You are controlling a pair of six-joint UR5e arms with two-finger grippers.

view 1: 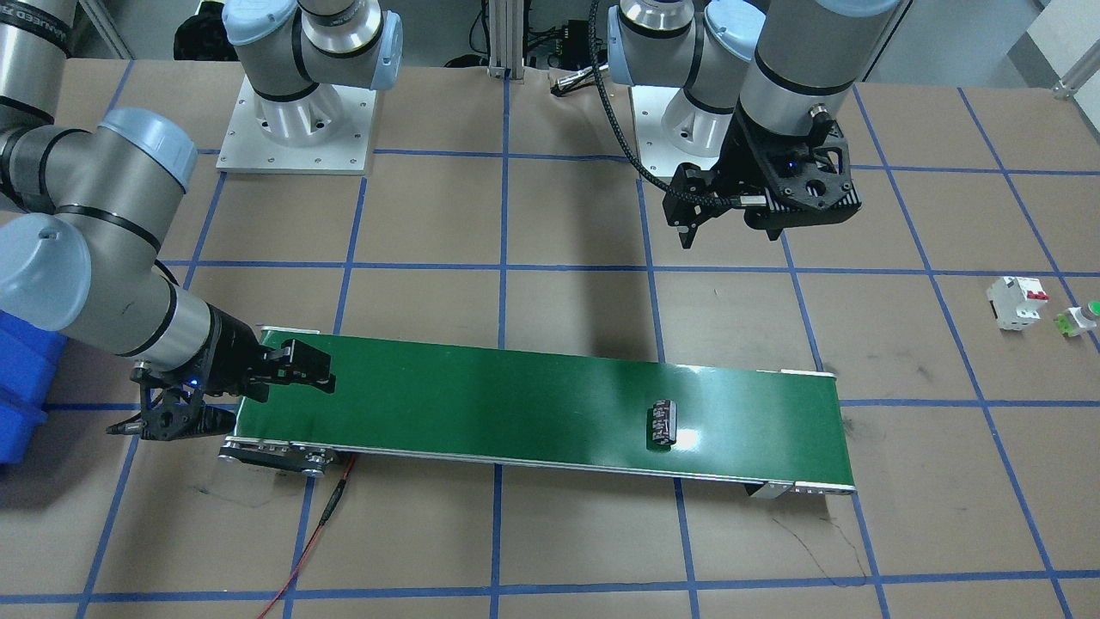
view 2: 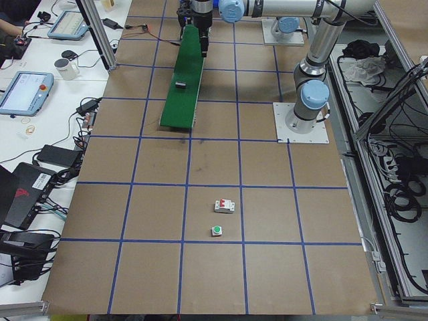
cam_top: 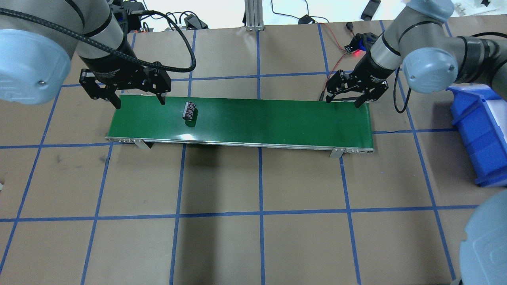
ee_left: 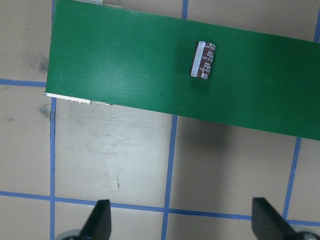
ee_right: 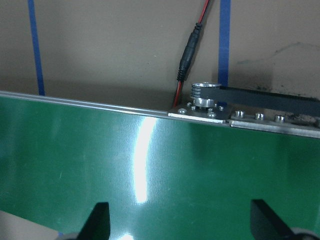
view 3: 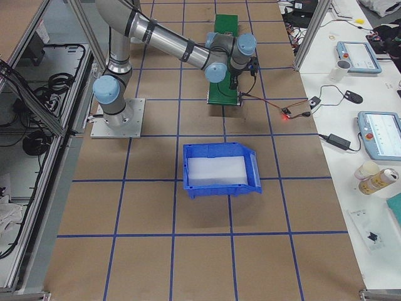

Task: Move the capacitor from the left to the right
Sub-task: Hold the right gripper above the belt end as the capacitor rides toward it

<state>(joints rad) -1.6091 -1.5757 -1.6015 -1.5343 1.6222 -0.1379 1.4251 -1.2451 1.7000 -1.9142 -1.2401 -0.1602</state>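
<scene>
The capacitor is a small dark stubby piece with pale marks. It lies on its side on the green conveyor belt, near the belt's end on my left. It also shows in the front view and the left wrist view. My left gripper is open and empty. It hangs raised beside that end of the belt, apart from the capacitor. My right gripper is open and empty, low over the belt's other end.
A blue bin stands on the table at my right. A white circuit breaker and a green-capped push button lie on the table far out on my left. A red wire runs from the belt's right end.
</scene>
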